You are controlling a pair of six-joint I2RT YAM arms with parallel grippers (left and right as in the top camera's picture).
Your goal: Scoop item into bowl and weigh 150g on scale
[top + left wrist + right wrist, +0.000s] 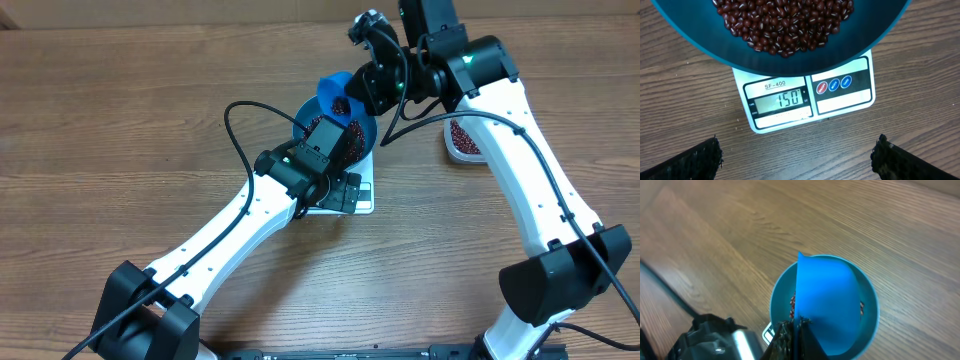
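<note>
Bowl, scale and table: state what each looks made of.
Bowl: likely plastic, smooth uniform blue with soft sheen.
Scale: seemingly glossy white plastic casing, printed panel, grey display.
Table: wood or wood-look laminate, matte, visible grain; cannot tell which.

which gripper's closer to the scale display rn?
Left. The left gripper hovers open just in front of the scale display, touching nothing. The right gripper is shut on the blue scoop, held over the bowl, beyond the display.
</note>
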